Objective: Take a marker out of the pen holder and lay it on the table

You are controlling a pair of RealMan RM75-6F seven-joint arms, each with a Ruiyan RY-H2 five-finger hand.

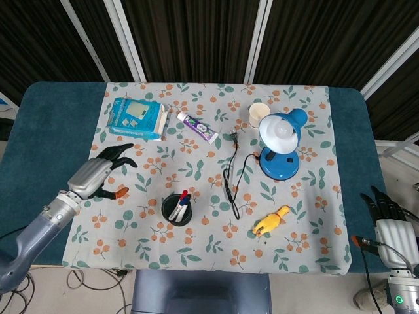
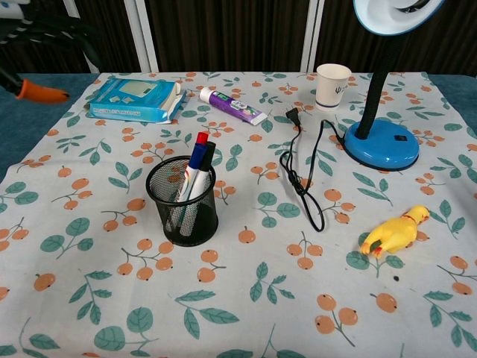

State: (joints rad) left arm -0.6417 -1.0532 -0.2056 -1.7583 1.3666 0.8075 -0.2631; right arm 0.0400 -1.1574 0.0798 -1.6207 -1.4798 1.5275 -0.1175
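pen holder [image 2: 182,201]: one, two markers [image 2: 197,175] inside
left hand [image 1: 98,174]: fingers spread, empty
right hand [image 1: 390,229]: open, empty too

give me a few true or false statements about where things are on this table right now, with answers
1. The markers stand in the pen holder. True.
2. The left hand holds a marker. False: it hovers left of the holder, fingers apart, holding nothing.
3. The lamp's plug lies loose on the cloth. True.
4. The yellow toy chicken stands inside the paper cup. False: it lies on the cloth in front of the blue lamp, far from the cup.
5. The toothpaste tube lies between the blue box and the cup. True.
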